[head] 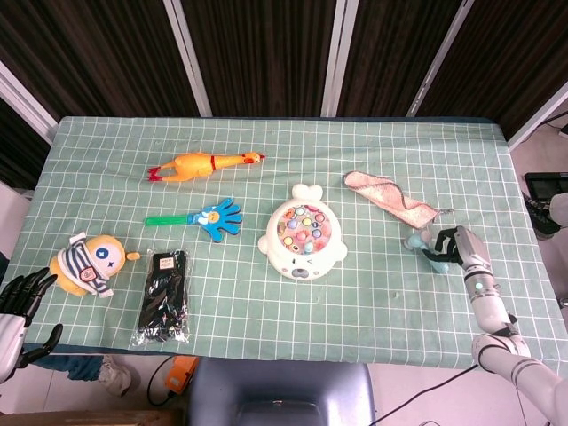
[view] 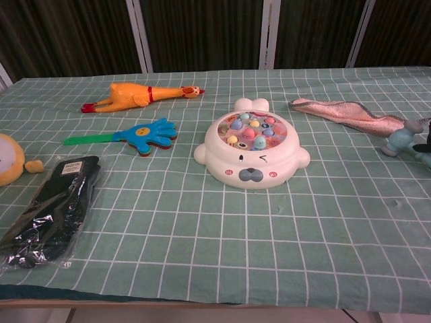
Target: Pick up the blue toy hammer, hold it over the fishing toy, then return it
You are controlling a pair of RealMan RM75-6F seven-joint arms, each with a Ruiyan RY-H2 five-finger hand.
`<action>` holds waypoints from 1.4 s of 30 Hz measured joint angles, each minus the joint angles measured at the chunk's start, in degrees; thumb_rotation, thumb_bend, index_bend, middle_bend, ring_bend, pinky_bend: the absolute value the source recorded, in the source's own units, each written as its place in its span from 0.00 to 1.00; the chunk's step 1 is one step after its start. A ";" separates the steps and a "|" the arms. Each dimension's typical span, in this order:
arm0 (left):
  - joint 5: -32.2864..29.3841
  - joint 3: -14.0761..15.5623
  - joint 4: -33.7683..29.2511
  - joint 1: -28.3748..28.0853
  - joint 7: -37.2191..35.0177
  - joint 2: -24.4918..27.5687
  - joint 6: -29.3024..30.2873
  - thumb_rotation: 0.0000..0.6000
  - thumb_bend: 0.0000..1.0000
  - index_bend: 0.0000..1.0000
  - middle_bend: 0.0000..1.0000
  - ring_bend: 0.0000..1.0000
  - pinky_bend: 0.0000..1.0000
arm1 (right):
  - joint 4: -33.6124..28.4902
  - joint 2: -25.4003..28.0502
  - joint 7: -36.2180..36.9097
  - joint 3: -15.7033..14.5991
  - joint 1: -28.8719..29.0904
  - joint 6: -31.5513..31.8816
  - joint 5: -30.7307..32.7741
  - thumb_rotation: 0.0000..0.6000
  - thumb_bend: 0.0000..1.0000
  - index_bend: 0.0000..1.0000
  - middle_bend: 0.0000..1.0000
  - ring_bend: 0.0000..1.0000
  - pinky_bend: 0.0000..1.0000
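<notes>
Early stage: right hand [head: 454,247] at the blue toy hammer [head: 424,242] near counter's right edge, fingers around it; firm grasp can't be confirmed. Hammer not yet over fishing toy [head: 302,235]. Left hand [head: 19,297] idle, spread, empty.

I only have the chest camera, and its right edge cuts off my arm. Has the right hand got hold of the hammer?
Observer: Yes. In the head view the right hand has its fingers curled around the handle of the blue hammer, which is to the right of the fishing toy.
Operator: Where is my left hand?
Observer: The left hand hangs off the near left corner of the table, fingers spread, holding nothing.
Operator: What is the orange thing at my left edge?
Observer: A plush toy in a striped shirt, lying left of the black gloves.
</notes>
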 measured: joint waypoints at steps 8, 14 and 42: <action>-0.06 0.02 0.01 0.05 -0.13 0.05 0.02 1.00 0.42 0.00 0.01 0.00 0.00 | 0.89 -0.58 -0.94 -0.25 0.07 0.59 -0.42 1.00 0.32 0.78 0.64 0.76 1.00; 0.06 0.05 0.06 0.13 -0.35 0.08 0.21 1.00 0.42 0.00 0.01 0.00 0.00 | 1.36 -0.93 -1.50 -0.05 0.00 0.97 -0.17 1.00 0.27 0.77 0.63 0.75 1.00; 0.55 0.18 0.42 0.35 -1.19 0.15 0.85 1.00 0.42 0.00 0.01 0.00 0.00 | 0.97 -0.95 -3.23 0.36 -0.17 1.47 0.29 1.00 0.08 0.73 0.61 0.74 1.00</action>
